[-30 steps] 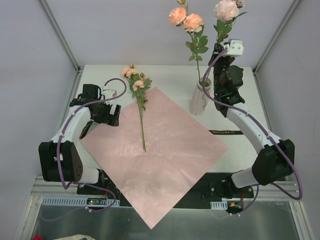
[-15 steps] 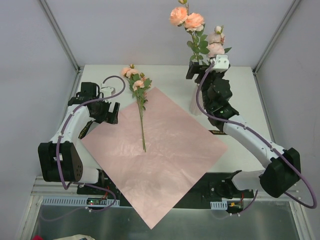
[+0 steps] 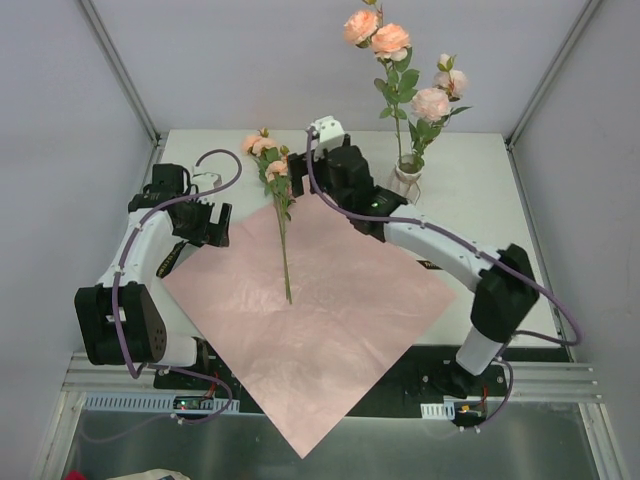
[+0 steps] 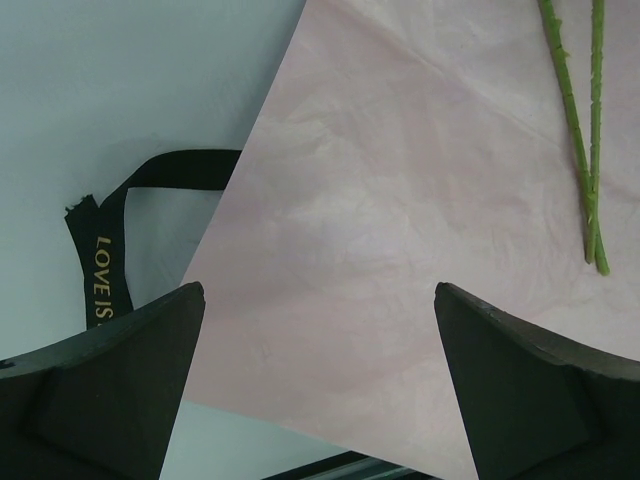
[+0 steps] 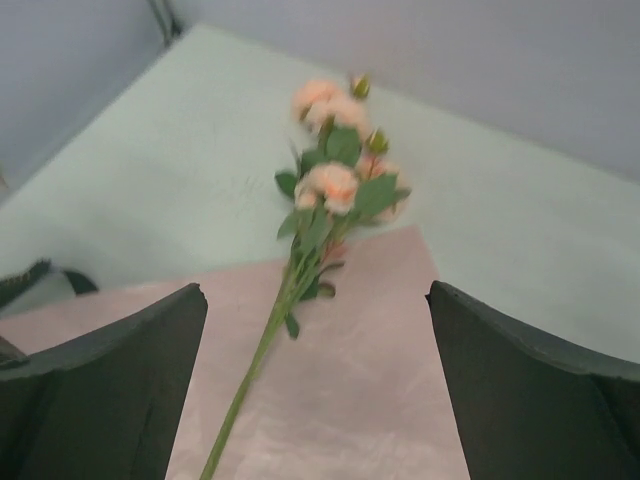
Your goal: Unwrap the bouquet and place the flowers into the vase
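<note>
- Two upright roses [image 3: 432, 102] stand in the vase [image 3: 405, 184] at the far right of the table [image 3: 480, 170], seen from above. The loose roses [image 3: 276, 170] lie with their blooms far and their stems running near across the flat pink paper [image 3: 330, 300].
- From above as well, the right end effector [image 3: 300, 175] hangs just beside those loose blooms, well apart from the vase. The left end effector [image 3: 212, 232] is at the paper's left corner, near a black ribbon [image 3: 171, 261].
- Left wrist: the left end effector [image 4: 318, 290] is released, jaws wide and empty, above the paper's edge. The ribbon is at the left and two green stem ends are at the far right.
- Right wrist: the right end effector [image 5: 315, 292] is released too, with nothing between its jaws. The loose roses lie ahead, blooms on bare table, stems on the paper.
</note>
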Controlling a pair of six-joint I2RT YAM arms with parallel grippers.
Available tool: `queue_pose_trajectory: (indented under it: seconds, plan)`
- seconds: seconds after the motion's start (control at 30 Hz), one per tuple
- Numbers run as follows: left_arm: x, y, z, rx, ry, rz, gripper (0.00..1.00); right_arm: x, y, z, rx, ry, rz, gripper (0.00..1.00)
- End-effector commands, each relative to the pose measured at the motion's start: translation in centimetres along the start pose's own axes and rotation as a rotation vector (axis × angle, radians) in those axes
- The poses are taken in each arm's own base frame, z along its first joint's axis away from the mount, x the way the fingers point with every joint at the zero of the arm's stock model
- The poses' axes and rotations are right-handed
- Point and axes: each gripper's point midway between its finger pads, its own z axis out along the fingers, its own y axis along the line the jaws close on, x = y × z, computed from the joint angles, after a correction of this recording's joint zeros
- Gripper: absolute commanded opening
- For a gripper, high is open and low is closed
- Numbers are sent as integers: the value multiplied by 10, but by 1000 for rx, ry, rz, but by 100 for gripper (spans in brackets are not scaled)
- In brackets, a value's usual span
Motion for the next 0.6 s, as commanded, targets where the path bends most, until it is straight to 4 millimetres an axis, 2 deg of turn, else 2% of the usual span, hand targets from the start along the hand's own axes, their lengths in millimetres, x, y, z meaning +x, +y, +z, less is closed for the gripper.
queue_pose_trajectory:
  seconds: [0.0,0.03,0.07,0.1,0.17,0.37,0.43,0.57]
  plan:
    - [-8,8,-14,-11,-38,9,99,108,31,17,-103,369,64,96]
    - [-7,10,-17,-16,-43,7,99,111,29,22,-80,395,63,96]
    - [-9,12,-18,-21,-52,7,99,104,29,31,-59,395,65,96]
    - [-8,14,-19,-24,-53,2,99,128,26,36,-28,458,43,98]
    - [-8,16,-19,-32,-54,4,98,139,27,42,-25,472,39,99]
    - [-1,17,-13,-25,-27,2,95,179,24,59,20,567,8,81]
    - [1,17,-11,-23,-16,-1,94,190,25,64,24,585,15,80]
    - [7,15,-5,-7,3,-6,94,197,34,72,-8,571,45,79]
